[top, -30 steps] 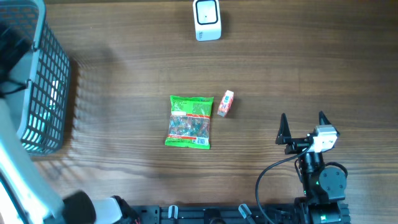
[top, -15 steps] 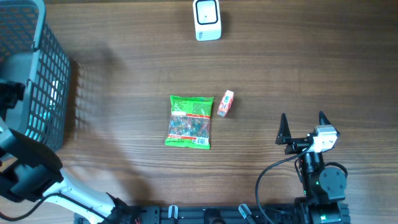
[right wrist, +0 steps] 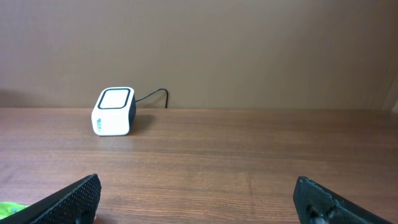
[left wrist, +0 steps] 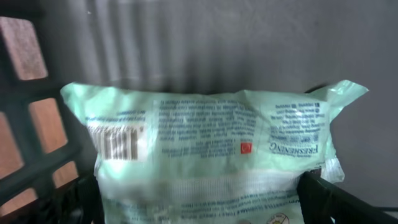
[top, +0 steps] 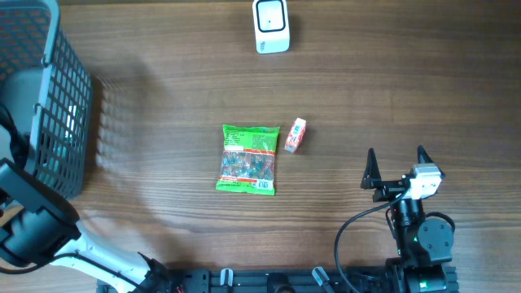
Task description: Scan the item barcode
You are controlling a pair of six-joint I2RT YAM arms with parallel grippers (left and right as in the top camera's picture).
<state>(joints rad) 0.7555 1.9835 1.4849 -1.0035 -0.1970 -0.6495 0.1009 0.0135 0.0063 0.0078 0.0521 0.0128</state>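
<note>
**Table** (top: 171, 89): wooden, seen from overhead.

**Mesh basket** (top: 69, 98): grey, standing at the 9 to 10 o'clock edge.

**Pale green packet** (left wrist: 205, 155): the item for scanning; seen only in the left wrist view, lying inside the basket against its grey wall. Its printed back is turned to the camera, and a barcode (left wrist: 115, 142) is shown at the packet's 9 o'clock side.

**Left gripper** (left wrist: 196, 198): jaws spread wide, released. One black finger (left wrist: 68, 202) is seen at 8 o'clock of the packet, the other at 4 o'clock. Whether either touches the packet cannot be told. The left arm (top: 32, 232) is seen at the table's 8 o'clock corner.

**Barcode scanner** (top: 271, 26): white, set at the 12 o'clock edge, well apart from the basket.

**Green snack packet** (top: 248, 159): laid flat at table centre.

**Small carton** (top: 295, 135): just beside the snack packet, at its 2 o'clock.

**Right gripper** (top: 396, 165): at 4 to 5 o'clock, jaws fully parted, nothing held, pointed toward the scanner.
</note>
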